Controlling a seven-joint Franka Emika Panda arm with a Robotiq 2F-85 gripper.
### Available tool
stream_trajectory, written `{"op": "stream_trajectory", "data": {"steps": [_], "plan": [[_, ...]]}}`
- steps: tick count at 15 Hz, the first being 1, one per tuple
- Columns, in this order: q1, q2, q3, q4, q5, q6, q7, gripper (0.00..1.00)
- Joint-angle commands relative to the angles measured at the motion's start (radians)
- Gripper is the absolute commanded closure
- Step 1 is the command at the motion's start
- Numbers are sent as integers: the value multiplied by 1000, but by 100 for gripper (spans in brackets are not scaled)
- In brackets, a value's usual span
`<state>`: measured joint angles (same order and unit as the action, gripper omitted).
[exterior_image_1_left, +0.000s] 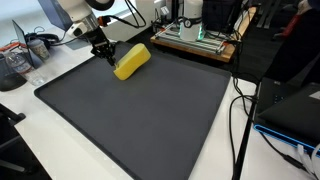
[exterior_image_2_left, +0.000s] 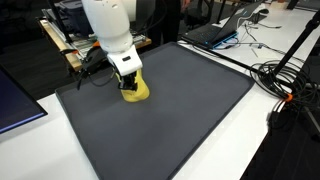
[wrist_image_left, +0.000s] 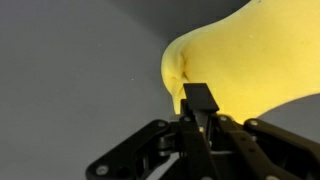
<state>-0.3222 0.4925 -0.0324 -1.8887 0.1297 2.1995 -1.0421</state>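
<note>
Gripper (wrist_image_left: 199, 100) tight on spongy block (wrist_image_left: 255, 60) (yellow)

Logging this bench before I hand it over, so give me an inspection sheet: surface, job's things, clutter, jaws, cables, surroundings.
surface: dark grey mat on a white table
job's things: yellow sponge near the mat's edge, dented where it is pinched
clutter: nothing seen
jaws: shut on the sponge's end
cables: black cables lying loose beside the mat
surroundings: laptop and electronics board off the mat
</note>
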Motion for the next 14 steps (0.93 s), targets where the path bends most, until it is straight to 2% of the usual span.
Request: {"op": "stream_trajectory", "data": {"steps": [1,4,8,14], "plan": [[-11,105,11,-6,22,0,-34,97],[-4,102,3,3,6,-4,-16,97],[-7,43,-6,19,-2,-84,-17,97],[-11,-31,-15,4,0,-93,-25,97]]}}
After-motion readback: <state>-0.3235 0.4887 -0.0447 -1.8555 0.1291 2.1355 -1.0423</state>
